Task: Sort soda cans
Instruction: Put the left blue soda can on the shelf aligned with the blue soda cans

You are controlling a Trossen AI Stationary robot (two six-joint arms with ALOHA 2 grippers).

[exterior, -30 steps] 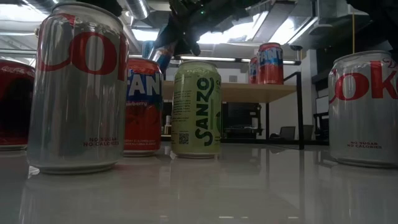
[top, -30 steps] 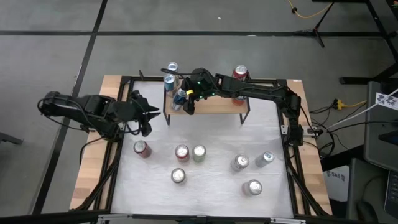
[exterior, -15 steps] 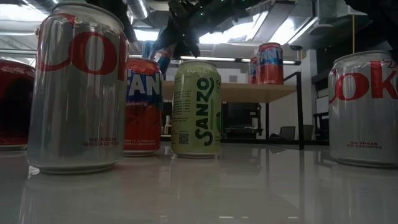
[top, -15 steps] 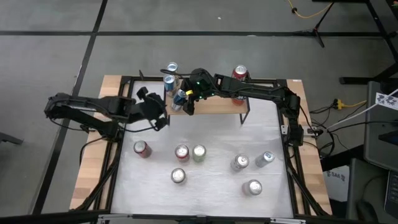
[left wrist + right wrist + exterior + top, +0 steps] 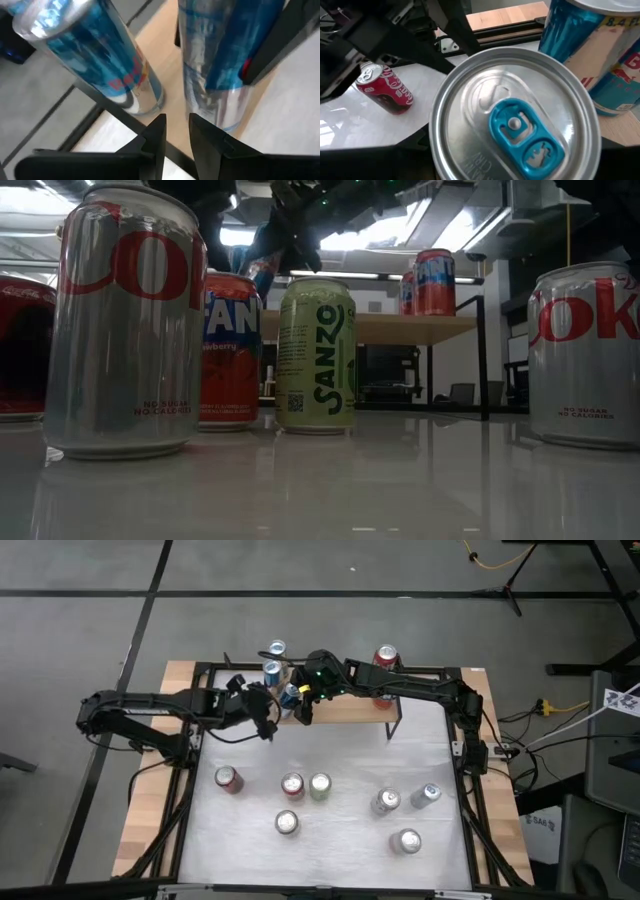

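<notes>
Between the right gripper's (image 5: 296, 700) fingers sits a blue can (image 5: 517, 122).

A silver can top with a blue pull tab (image 5: 517, 125) fills the view. Just beside it stands a blue-and-white can (image 5: 585, 37) on pale wood. A red can (image 5: 385, 87) sits farther off on the white table (image 5: 365, 130).

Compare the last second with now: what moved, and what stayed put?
The left gripper swung from the table's left edge toward the wooden shelf, ending beside the blue cans; its fingers look nearly shut and empty. The right gripper stayed at the shelf, holding a blue can. The table's cans did not move.
</notes>
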